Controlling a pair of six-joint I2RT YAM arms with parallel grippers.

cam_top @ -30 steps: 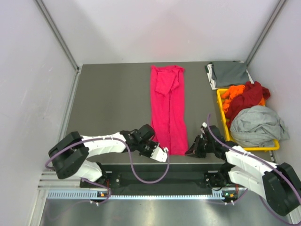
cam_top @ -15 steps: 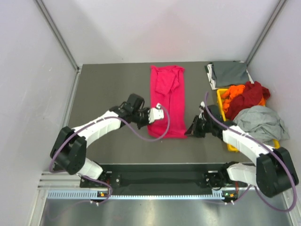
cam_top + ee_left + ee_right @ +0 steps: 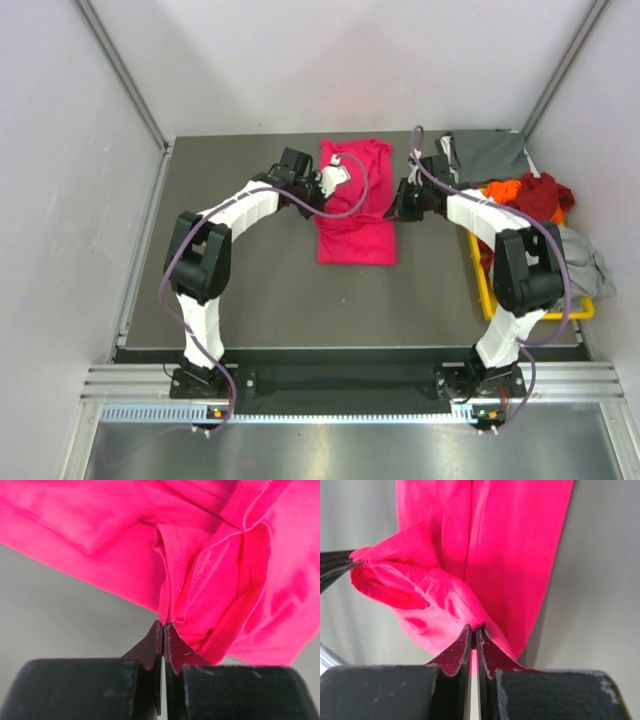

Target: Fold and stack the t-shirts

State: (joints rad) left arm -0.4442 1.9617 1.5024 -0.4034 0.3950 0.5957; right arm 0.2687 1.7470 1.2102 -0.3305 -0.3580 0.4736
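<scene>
1. Both arms have carried the near hem of the pink t-shirt (image 3: 355, 225) from the near edge toward the far edge. The long strip now lies doubled over itself at the far middle of the tabletop (image 3: 240, 270).
2. At the shirt's left side, the left gripper (image 3: 163, 625) is pinched closed on a fold of pink hem.
3. At the shirt's right side, the right gripper (image 3: 473, 628) is likewise clamped on a stitched pink edge.
4. By the far right corner lies the dark grey t-shirt (image 3: 487, 155), folded flat.
5. Along the right edge, the yellow bin (image 3: 470, 215) holds a heap: the orange t-shirt (image 3: 497, 192), the dark red t-shirt (image 3: 535, 197) and the light grey t-shirt (image 3: 580, 262).
</scene>
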